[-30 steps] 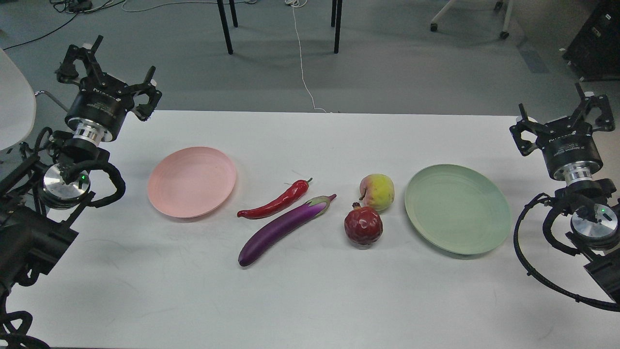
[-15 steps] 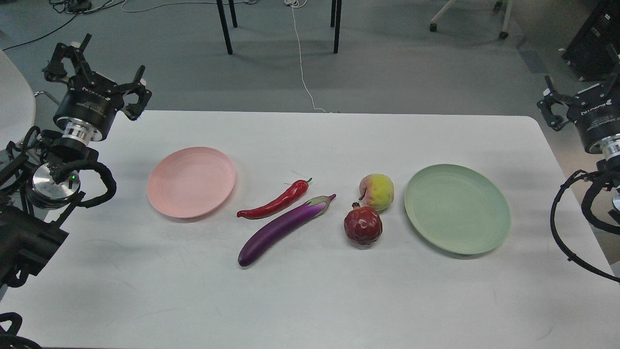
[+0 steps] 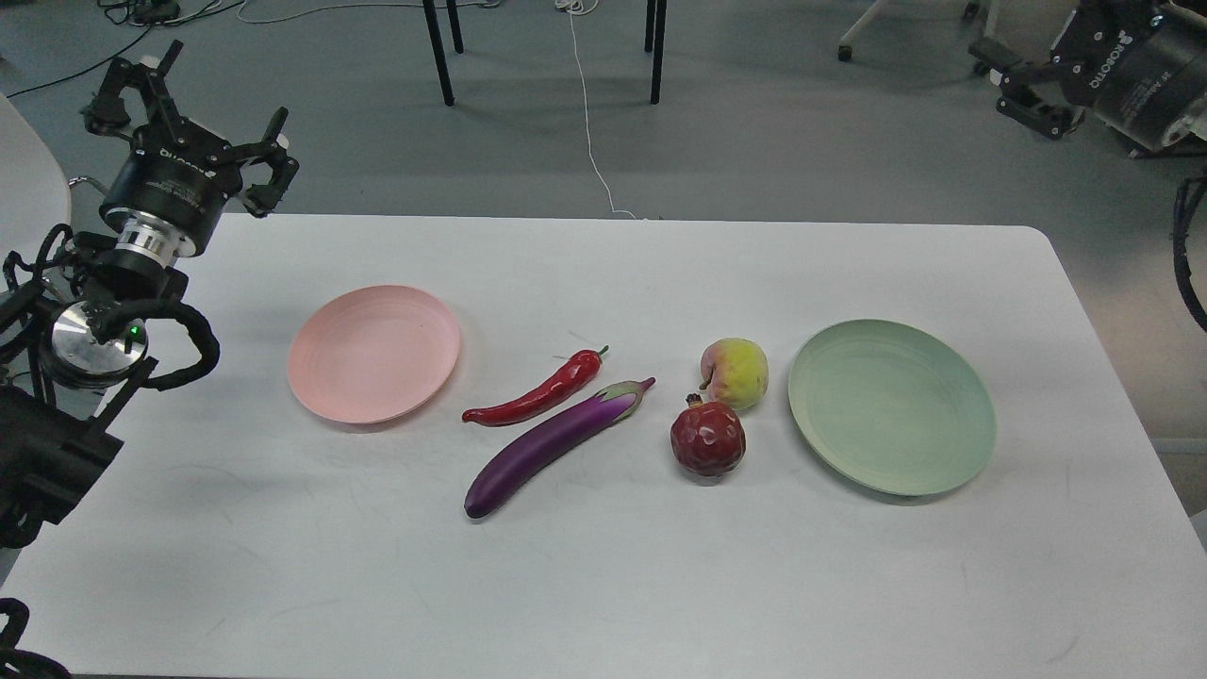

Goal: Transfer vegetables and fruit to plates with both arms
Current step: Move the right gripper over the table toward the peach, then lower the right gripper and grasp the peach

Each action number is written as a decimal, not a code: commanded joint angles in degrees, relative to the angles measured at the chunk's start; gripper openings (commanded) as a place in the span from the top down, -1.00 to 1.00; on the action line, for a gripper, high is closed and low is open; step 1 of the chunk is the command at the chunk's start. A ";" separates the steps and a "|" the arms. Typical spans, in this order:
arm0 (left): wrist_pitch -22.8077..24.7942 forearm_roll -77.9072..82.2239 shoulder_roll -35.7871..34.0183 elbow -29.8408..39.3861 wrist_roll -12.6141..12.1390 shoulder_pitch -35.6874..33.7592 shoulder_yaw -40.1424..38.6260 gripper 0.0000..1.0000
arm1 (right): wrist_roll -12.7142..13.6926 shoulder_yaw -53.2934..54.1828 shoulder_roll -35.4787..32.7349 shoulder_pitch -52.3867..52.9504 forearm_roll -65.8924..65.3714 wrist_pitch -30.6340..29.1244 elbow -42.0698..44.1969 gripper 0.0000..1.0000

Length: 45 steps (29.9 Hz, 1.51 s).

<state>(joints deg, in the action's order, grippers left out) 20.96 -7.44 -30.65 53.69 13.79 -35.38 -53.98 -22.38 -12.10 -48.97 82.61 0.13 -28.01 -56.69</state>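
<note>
A pale pink plate (image 3: 373,353) lies left of centre and a pale green plate (image 3: 891,405) at the right, both bare. Between them lie a red chili pepper (image 3: 537,391), a purple eggplant (image 3: 552,445), a yellow-green peach (image 3: 735,372) and a dark red pomegranate (image 3: 707,439), all on the white table (image 3: 603,585). My left gripper (image 3: 193,118) is open and empty, held over the table's far left corner, well away from the pink plate. My right gripper (image 3: 1051,52) is open and empty, high at the top right, beyond the table, partly cut off by the frame.
Black furniture legs (image 3: 438,52) and a white cable (image 3: 589,123) are on the grey floor behind the table. A white curved object (image 3: 24,179) sits at the far left edge. The table's right edge (image 3: 1122,377) runs just past the green plate.
My right arm has risen and swung back from beside the green plate to the top right corner, off the table. My left gripper has risen slightly. The food and plates have not moved.
</note>
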 commanded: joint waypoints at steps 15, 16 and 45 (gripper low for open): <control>0.05 6.12 -0.20 0.37 0.19 0.04 0.01 -0.97 | -0.03 -31.14 17.85 22.07 -12.43 0.01 -2.11 -0.96; 0.05 6.12 -0.20 0.37 0.19 0.04 0.01 -0.97 | -0.03 -31.14 17.85 22.07 -12.43 0.01 -2.11 -0.96; 3.30 6.04 -8.02 0.37 0.45 -0.83 0.01 -0.97 | 1.99 -45.20 43.78 20.40 -30.89 0.59 1.14 -0.96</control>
<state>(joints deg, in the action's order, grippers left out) 24.19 -1.40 -38.75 54.03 14.17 -35.61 -54.01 -20.57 -57.07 -6.15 103.63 -30.43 -27.41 -56.06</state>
